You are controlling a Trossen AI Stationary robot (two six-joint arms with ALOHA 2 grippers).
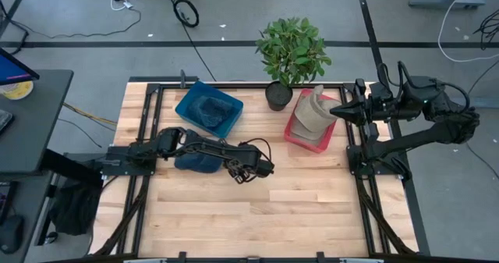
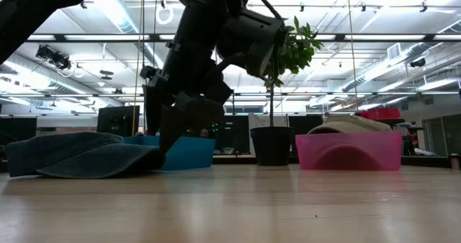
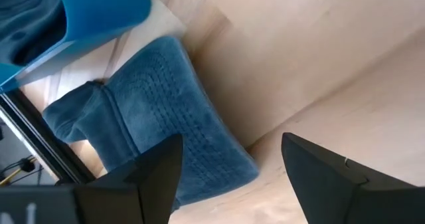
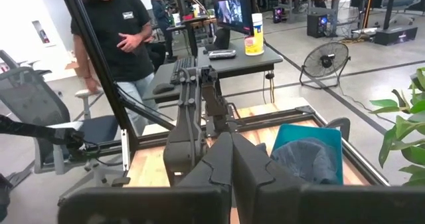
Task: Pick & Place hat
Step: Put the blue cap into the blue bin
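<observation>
Blue hat [image 1: 196, 159] on table, left gripper [image 3: 226, 167] jaws apart above it

Potted plant [image 1: 290, 56] at the table's [image 1: 257, 208] far edge, between blue bin [image 1: 209, 109] and pink bin [image 1: 310, 133]. Desk fan [image 4: 324, 63], office chair [image 4: 40, 114], person [image 4: 116, 48] on the floor beyond the table.

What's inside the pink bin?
A beige hat sits in the pink bin, poking above its rim. Another beige hat's brim shows beneath the hat.
</observation>
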